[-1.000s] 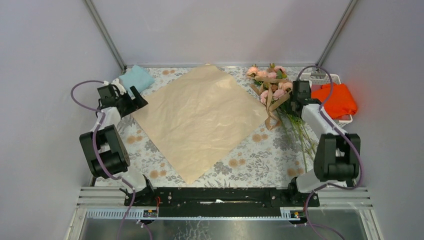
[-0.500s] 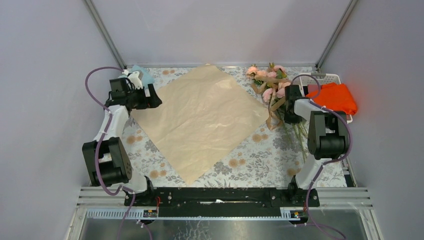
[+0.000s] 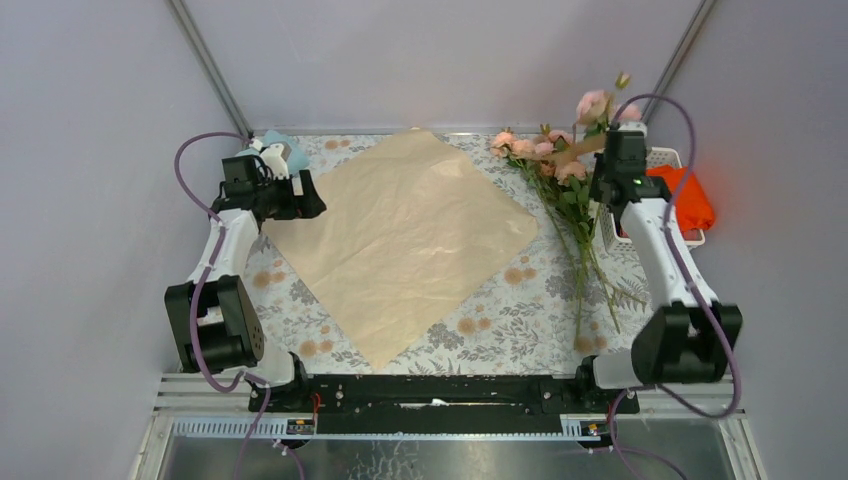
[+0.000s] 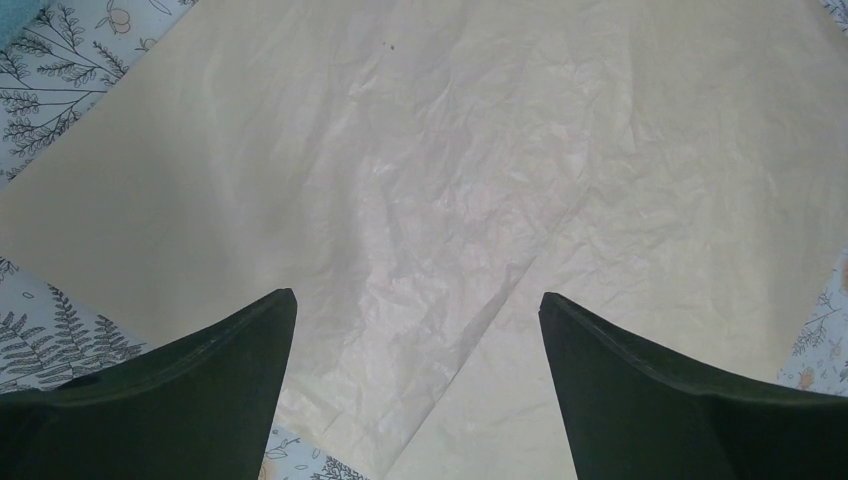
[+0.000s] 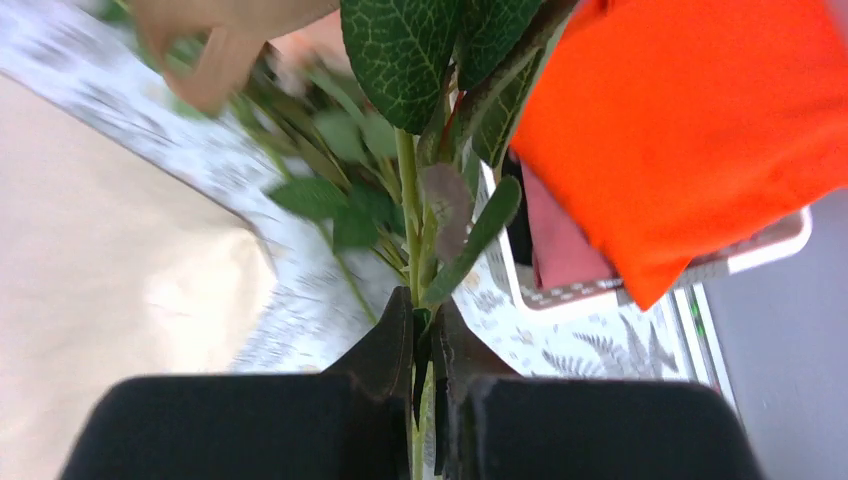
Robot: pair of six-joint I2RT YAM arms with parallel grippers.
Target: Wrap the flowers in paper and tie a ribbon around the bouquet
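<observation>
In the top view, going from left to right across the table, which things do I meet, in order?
Large peach-orange paper sheet → bunch of pink roses with green stems → bright orange cloth

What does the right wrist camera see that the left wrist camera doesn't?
Only the right wrist view: the right fingers shut on a green stem of the flowers, the tan ribbon, and an orange cloth in a white basket. Only the left wrist view: the left fingers spread wide open with nothing between them. Both: the peach paper and the flowery tablecloth.
</observation>
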